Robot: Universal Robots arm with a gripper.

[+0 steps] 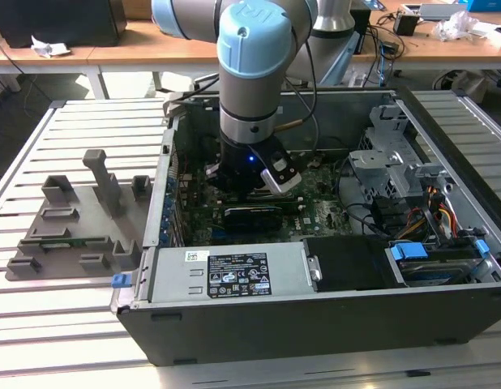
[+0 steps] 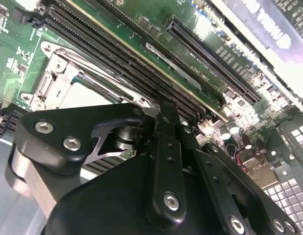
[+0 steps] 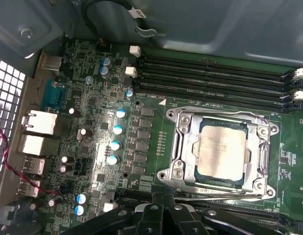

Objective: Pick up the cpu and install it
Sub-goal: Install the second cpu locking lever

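The small flat square cpu with its dull silver metal top [image 3: 222,151] already lies inside the silver metal socket frame [image 3: 181,147] on the green motherboard [image 3: 151,142], seated flat as far as I can judge from the first wrist view, with the frame's edges all around it. My black pincer [image 1: 249,174] hangs low inside the open grey computer case [image 1: 445,146], just above the board and near the socket; its black linkage [image 2: 164,161] crowds the second wrist view, and it is clenched shut, with nothing held in it. To do this step well I would check that the chip sits level and square within the frame, with no corner riding up, and keep the pincer off the long black memory slots [image 3: 215,73] that run just beside the socket. The grey plastic tray [image 1: 76,227] rests on the slatted metal surface [image 1: 56,324] outside the case.
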